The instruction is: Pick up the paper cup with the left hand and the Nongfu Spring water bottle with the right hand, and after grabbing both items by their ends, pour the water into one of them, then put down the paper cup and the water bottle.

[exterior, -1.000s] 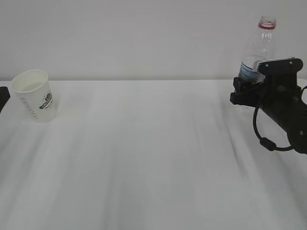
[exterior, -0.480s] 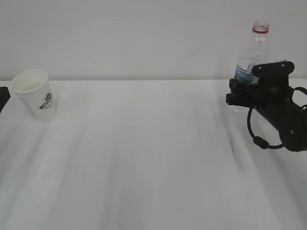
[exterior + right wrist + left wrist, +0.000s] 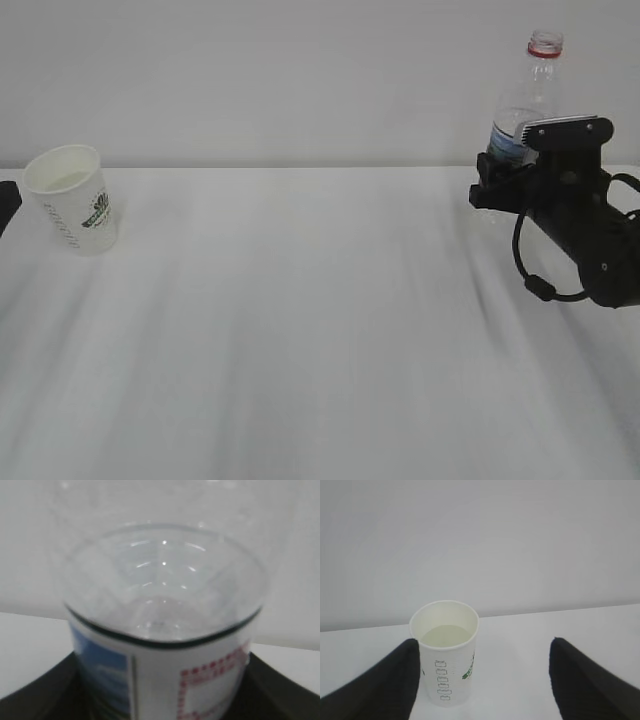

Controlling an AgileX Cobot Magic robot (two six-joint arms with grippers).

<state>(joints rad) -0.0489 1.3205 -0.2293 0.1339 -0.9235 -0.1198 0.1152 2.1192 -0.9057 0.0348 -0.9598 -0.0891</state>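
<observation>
left hand [image 3: 480, 680] released, short of paper cup [image 3: 447, 652] | right hand [image 3: 497, 180] grasping water bottle [image 3: 525, 105] | table [image 3: 300, 330]

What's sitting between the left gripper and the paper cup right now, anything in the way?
Nothing visible. In the left wrist view the paper cup stands upright on the table, ahead of the left gripper and nearer its left jaw. The jaws are open wide, and only the cup and bare table show in the gap.

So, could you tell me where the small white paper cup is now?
The small white paper cup stands at the table's far left in the exterior view, just ahead of the left tool's open fingers.
</observation>
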